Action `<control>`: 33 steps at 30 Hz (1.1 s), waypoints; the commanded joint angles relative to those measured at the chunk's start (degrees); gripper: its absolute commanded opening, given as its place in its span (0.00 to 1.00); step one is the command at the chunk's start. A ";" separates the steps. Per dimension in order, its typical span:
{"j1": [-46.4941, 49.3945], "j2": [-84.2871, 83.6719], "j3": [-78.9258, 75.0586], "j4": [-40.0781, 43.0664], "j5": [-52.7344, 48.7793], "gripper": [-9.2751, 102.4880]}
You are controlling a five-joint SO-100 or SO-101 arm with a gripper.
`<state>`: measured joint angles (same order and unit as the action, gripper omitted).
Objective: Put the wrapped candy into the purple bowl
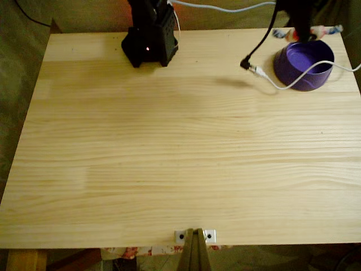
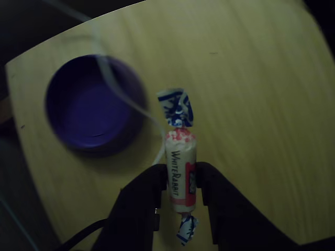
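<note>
End effector clenched on the wrapped candy, black fingers gripping its white-and-red middle. Candy held above the bench, clear of the wood. Purple bowl lies at ten o'clock from the candy in the other view, white cable trailing across its rim.
</note>
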<state>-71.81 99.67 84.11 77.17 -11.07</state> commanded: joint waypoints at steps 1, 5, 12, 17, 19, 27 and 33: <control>-5.01 -2.99 -5.62 -2.99 0.62 0.08; -6.42 -8.96 -6.68 -5.54 0.62 0.08; -8.61 -19.25 -12.39 -7.47 0.53 0.08; -10.55 -24.61 -16.08 -8.26 0.62 0.08; -11.25 -26.54 -17.31 -8.26 0.62 0.08; -10.99 -31.55 -21.01 -9.05 0.18 0.09; -10.63 -34.10 -24.26 -9.14 0.26 0.14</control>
<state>-82.88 64.34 65.65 68.73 -10.72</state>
